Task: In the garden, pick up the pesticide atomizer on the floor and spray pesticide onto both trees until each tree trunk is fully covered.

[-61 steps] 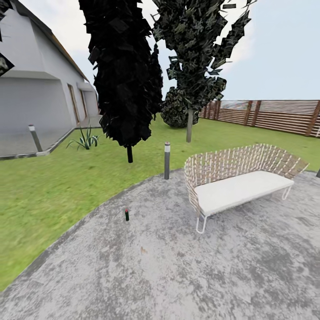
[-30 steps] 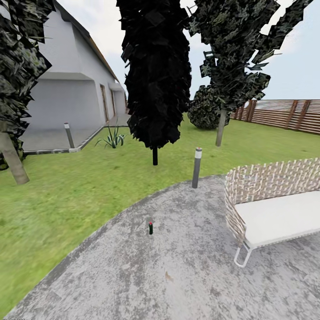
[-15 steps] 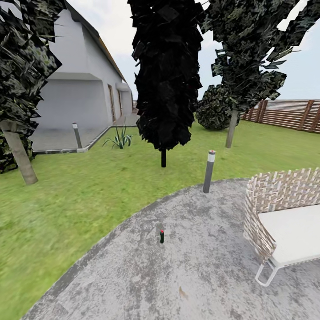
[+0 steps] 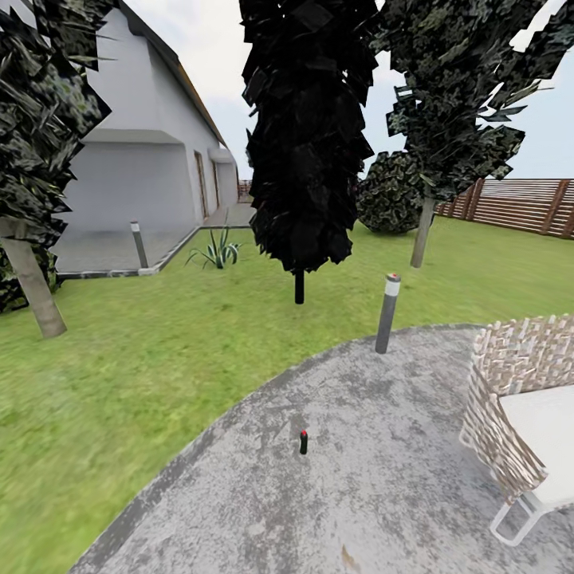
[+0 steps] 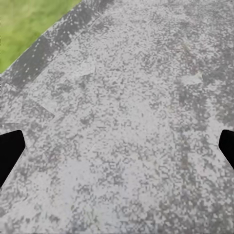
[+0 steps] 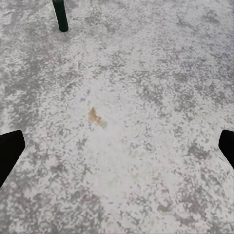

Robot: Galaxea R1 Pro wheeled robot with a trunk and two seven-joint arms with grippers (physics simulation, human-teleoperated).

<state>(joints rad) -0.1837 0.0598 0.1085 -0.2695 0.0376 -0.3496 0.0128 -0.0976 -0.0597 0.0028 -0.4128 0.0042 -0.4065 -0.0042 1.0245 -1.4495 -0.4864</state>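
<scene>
My view has swung left and closer; the woven bench (image 4: 522, 414) now sits cut off at the edge. Tiny dark green, red-topped atomizer (image 4: 303, 442) stands upright on grey speckled paving (image 4: 383, 494), well ahead of both wide-open grippers (image 5: 117, 146) (image 6: 117, 146).

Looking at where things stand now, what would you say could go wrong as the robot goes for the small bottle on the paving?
1. The tiny dark green bottle with a red top stands upright and free on the grey speckled paving; an approaching gripper might topple it.
2. The grey bollard lamp post and the woven wicker bench flank the route, so a wide turn could clip them.
3. The black-foliaged conifer stands closer than the pale-trunked tree, inviting a wrong target.
</scene>
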